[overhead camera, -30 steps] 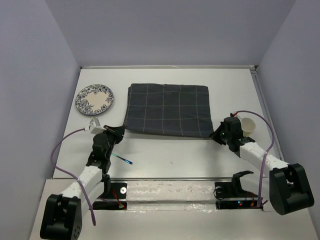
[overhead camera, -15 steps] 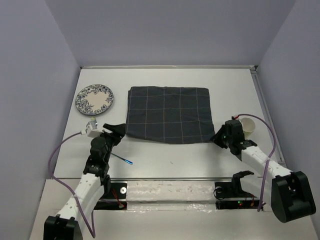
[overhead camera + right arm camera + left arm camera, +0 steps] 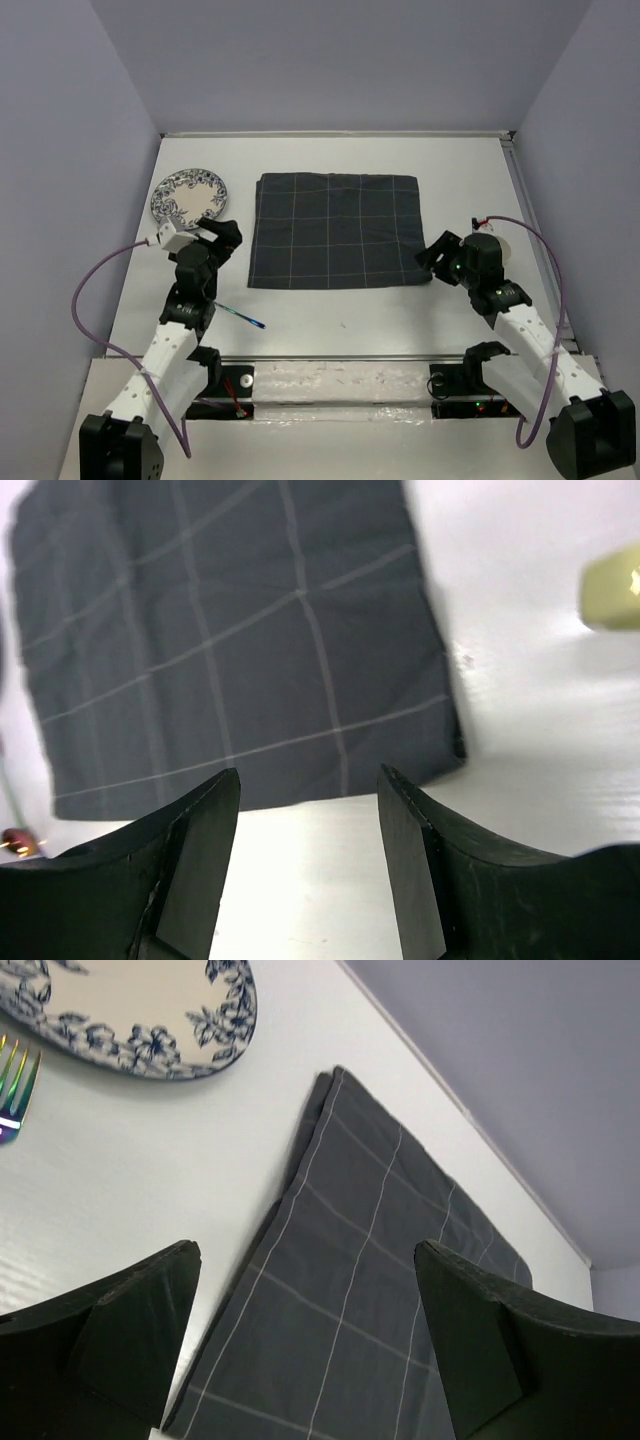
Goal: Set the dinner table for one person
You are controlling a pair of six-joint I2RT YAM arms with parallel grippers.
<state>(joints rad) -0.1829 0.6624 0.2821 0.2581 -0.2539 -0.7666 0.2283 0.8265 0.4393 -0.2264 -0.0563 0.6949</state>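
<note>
A dark grey cloth (image 3: 335,230) with pale grid lines lies flat on the white dinner table (image 3: 350,312). My left gripper (image 3: 222,238) hovers by the cloth's near left corner, open and holding nothing. In the left wrist view this gripper (image 3: 308,1260) looks down on the cloth (image 3: 400,1190). My right gripper (image 3: 435,255) is by the near right corner, open and empty. In the right wrist view it (image 3: 308,780) stands over bare table just short of the cloth's (image 3: 230,630) near edge.
A blue-flowered plate (image 3: 188,196) sits at the far left, with rainbow fork tines (image 3: 15,1090) beside it. A thin utensil with a blue tip (image 3: 240,317) lies near the left arm. A cream cup (image 3: 612,585) lies right of the cloth. Walls enclose the table.
Both grippers have opened and let go of the cloth's near corners. The cloth's near edge has come closer to me and it lies flatter. The left gripper has moved back toward the plate.
</note>
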